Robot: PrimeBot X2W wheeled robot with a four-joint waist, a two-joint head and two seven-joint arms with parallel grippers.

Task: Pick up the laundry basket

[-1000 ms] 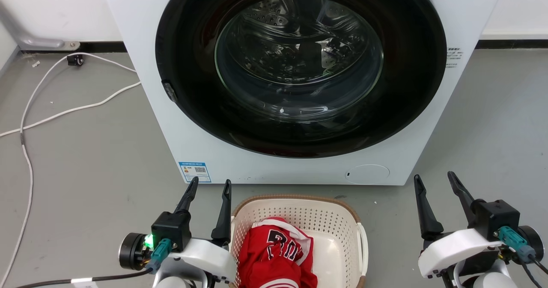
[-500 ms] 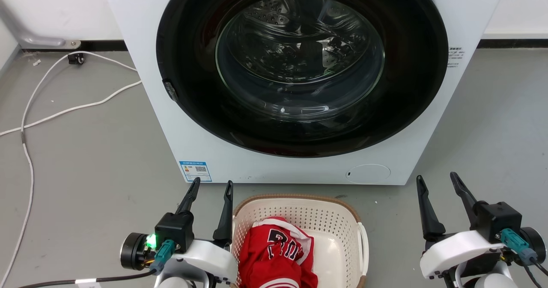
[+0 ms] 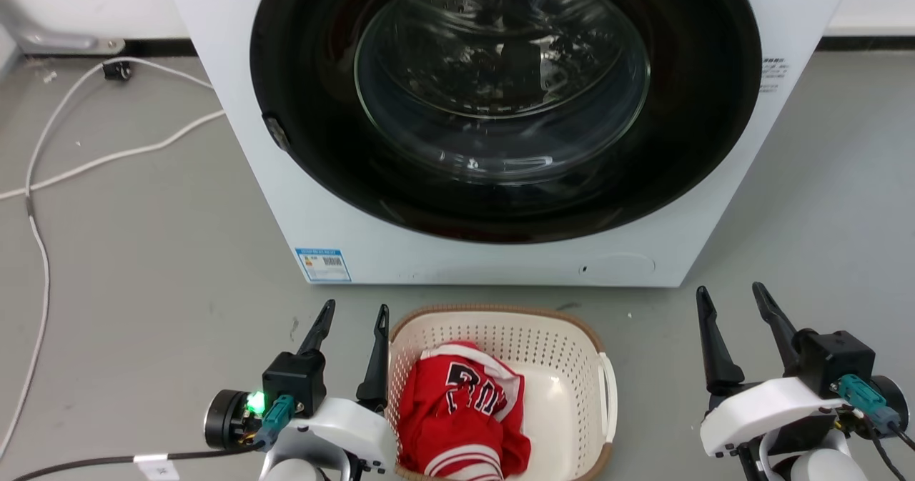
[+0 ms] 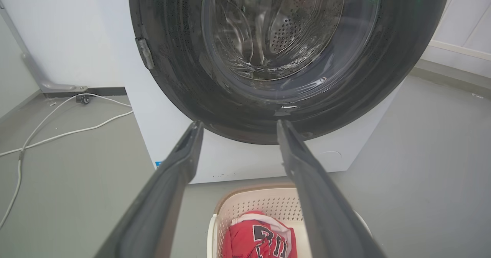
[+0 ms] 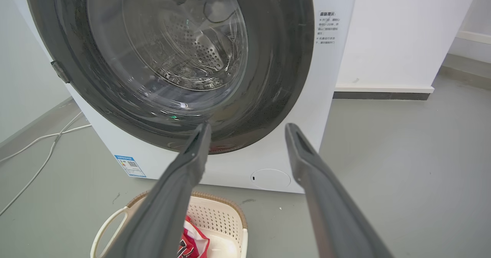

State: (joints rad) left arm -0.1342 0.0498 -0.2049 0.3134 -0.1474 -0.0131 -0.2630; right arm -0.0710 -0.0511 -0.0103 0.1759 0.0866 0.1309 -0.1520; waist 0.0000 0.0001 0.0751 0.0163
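The laundry basket (image 3: 565, 352) sits on the grey floor just in front of the washer, cream with perforated walls, a brown rim and a white handle on its right side. A red jersey (image 3: 457, 409) lies in it. My left gripper (image 3: 352, 311) is open, its right finger close beside the basket's left rim, holding nothing. Open too, my right gripper (image 3: 730, 294) hovers well to the right of the basket. The basket (image 4: 261, 208) shows low between the left wrist view's fingers, and the basket (image 5: 218, 216) sits at the bottom left of the right wrist view.
A white front-loading washer (image 3: 322, 202) with a large dark round door stands directly behind the basket. White cables (image 3: 43, 174) trail over the floor at the left. Bare grey floor lies on both sides of the basket.
The head camera has tipped down and moved a little, so washer and basket sit higher in the picture. Both grippers stay open in much the same poses.
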